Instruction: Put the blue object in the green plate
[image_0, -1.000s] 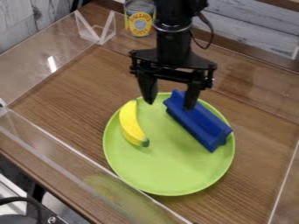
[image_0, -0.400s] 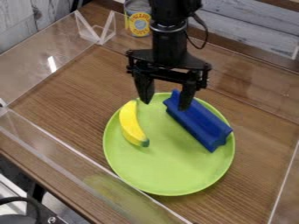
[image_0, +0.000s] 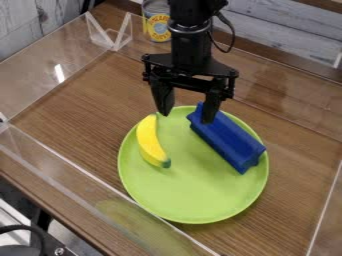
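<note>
light: bright, even | glare: clear wall (image_0: 60, 70) | shadows: soft | focus: sharp

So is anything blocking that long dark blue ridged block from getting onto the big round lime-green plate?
Nothing visible: the blue block already lies on the green plate, apart from the yellow banana. The open gripper hangs above.
</note>
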